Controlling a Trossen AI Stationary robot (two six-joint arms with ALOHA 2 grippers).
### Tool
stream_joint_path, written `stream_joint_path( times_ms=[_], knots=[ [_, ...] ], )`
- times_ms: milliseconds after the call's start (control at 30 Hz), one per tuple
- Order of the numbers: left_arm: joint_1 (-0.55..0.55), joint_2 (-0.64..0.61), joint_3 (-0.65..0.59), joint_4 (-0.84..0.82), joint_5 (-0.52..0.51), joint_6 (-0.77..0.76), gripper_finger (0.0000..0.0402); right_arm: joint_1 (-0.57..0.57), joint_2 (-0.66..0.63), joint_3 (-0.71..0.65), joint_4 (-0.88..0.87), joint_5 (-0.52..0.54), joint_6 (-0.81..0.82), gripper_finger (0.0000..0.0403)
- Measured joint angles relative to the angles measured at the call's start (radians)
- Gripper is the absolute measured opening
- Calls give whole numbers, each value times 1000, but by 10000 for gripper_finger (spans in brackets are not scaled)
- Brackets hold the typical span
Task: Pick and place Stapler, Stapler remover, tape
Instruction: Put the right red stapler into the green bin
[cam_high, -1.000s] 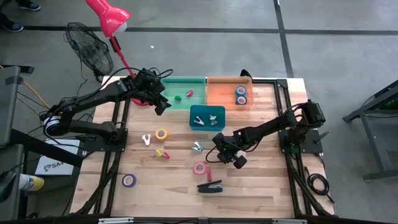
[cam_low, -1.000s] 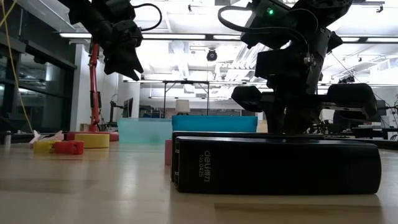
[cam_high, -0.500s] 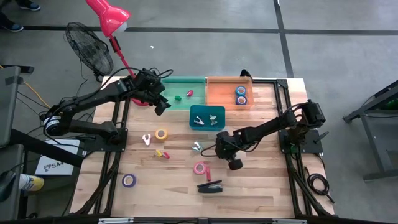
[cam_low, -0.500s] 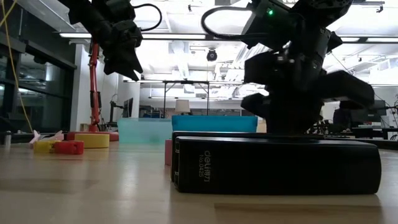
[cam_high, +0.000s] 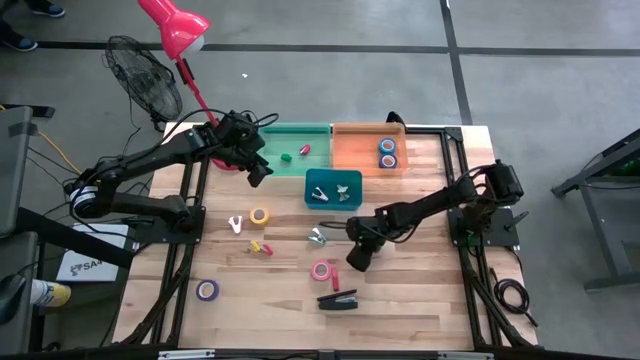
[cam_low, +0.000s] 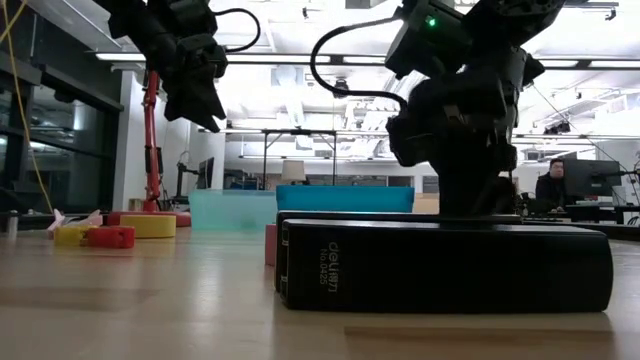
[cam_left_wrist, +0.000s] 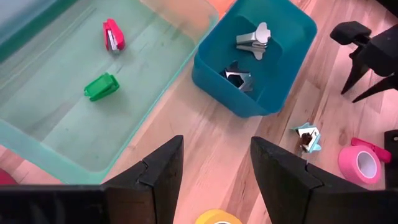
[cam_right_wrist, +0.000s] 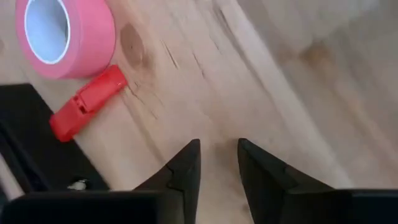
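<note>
Right claw (cam_high: 357, 262), fingers narrowly apart and empty, hangs low over the counter (cam_high: 420, 300) just at 1 o'clock of the black stapler (cam_high: 337, 299), with the pink tape (cam_high: 321, 270) and a small red stapler (cam_right_wrist: 87, 102) close by. Left claw (cam_high: 257, 170), fingers half apart, waits at 9 o'clock of the green bin (cam_high: 318, 130). Risk: so narrow an opening may strike the stapler's top and skid it, or nudge its crowded neighbours.

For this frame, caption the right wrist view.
Right gripper, fingers slightly apart, above bare wood beside pink tape, small red stapler and black stapler.
</note>
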Motion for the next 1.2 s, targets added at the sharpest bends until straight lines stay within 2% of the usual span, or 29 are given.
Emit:
stream_joint_path(
  times_ms=[200,400,600,767,900,1200],
  knots=[
    [0,0,0,-2,0,15,183,19,0,0,2,-36,120,131],
    [0,0,0,-20,1,10,183,23,-13,-2,-3,-151,152,174],
    [0,0,0,-20,49,-32,183,27,-72,-2,4,-177,148,192],
    [0,0,0,-12,60,7,183,57,-101,1,32,-118,192,193],
    [0,0,0,-18,93,40,183,92,-101,58,-10,-50,282,193],
    [0,0,0,-75,262,232,183,187,-51,344,-250,248,546,193]
  ],
)
